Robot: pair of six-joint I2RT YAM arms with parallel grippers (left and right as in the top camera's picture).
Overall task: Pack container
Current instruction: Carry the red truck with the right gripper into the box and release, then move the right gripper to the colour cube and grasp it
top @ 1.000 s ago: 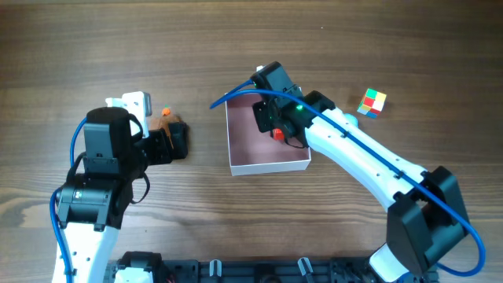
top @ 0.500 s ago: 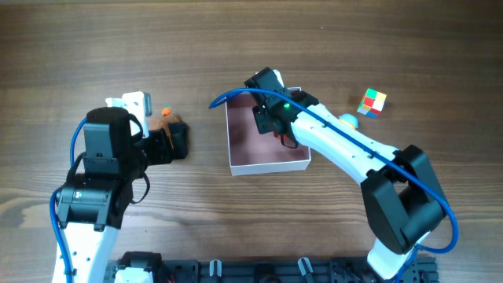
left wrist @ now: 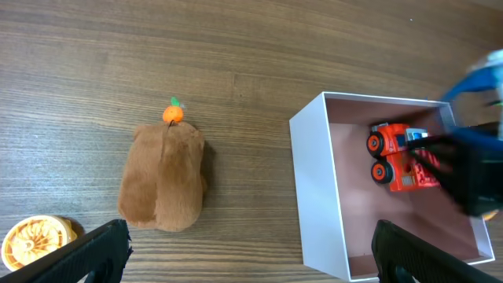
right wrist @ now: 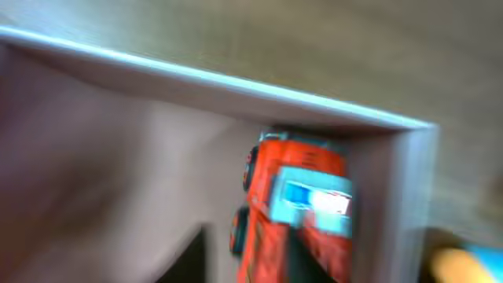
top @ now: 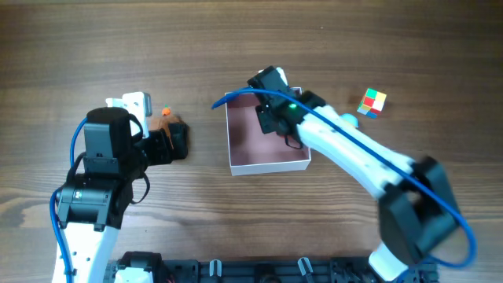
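While the right pincer (top: 277, 124) hangs above the box (top: 253, 151), its dark fingers sit clear above a red toy truck (left wrist: 399, 157). They stand a little apart, not gripping it. The box lies just right of the overhead frame's centre, square and shallow, with white outer walls and a dusty pink floor. Seen from the left wrist, the truck sits in the upper right part of the box, close to the far wall. The left and lower parts of the pink floor are bare. A pale blue panel with a white patch shows on the truck's top, too blurred to read. Left of the box, across a bare strip of counter (top: 157, 47), lies a brown plush toy (left wrist: 163, 177) with a small orange knob (left wrist: 173, 114) at its top edge. The left pincer (left wrist: 250, 236) stands wide above it, holding nothing. A yellow round thing (left wrist: 35, 240) peeks in at the lower left corner. A colourful puzzle cube (top: 372, 103) rests well apart at the overhead frame's upper right.
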